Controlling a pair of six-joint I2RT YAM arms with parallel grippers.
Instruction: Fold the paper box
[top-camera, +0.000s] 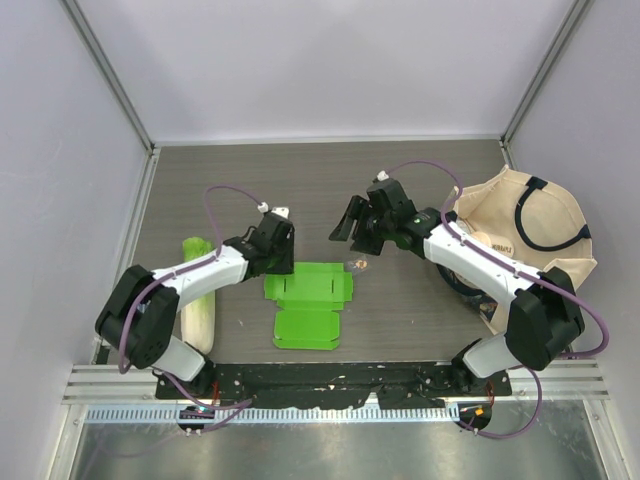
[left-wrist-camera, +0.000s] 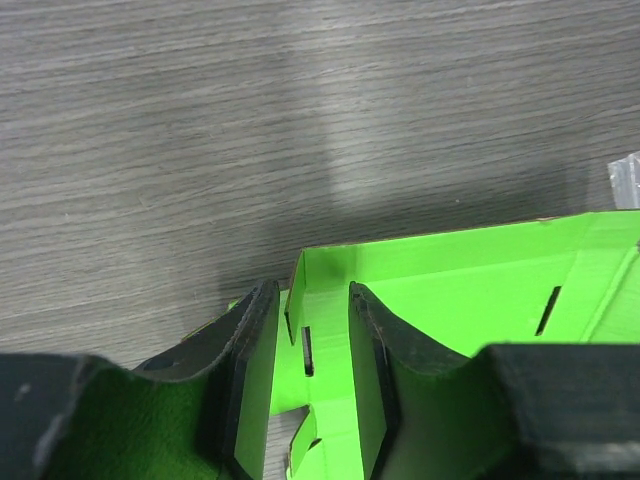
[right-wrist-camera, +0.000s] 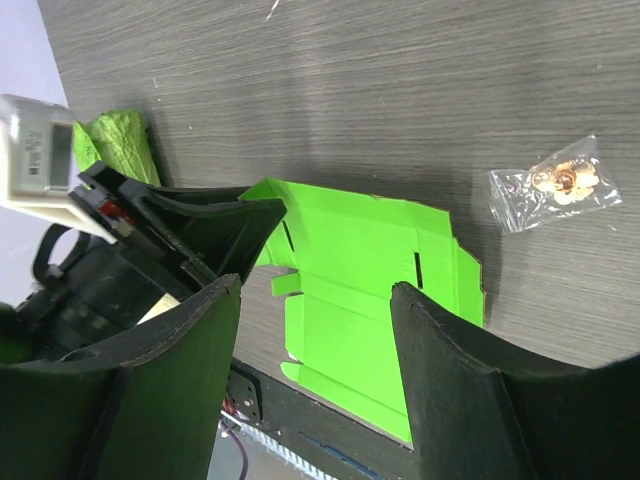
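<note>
From above, the paper box (top-camera: 308, 300) is seen on the table (top-camera: 420, 180), with the left gripper (top-camera: 274, 266) at its left edge. At the left wrist, a raised side wall is straddled by narrowly parted jaws. At the right wrist, the right gripper (right-wrist-camera: 318, 290) is shown wide and empty. Wall-folding is judged in hand; a pinch is needed next.

The tabletop (top-camera: 330, 180) was dark grey-brown, with a fine wood grain that ran from side to side. Three plain pale walls closed it in: a back wall (top-camera: 330, 60), a left wall (top-camera: 50, 200) and a right wall (top-camera: 600, 120). Thin metal posts (top-camera: 110, 75) stood in the two far corners. A ribbed metal rail (top-camera: 340, 395) ran along the near edge, and below it lay a shiny metal sheet (top-camera: 330, 450). The light was soft and even, and the shadows on the wood were faint.
</note>
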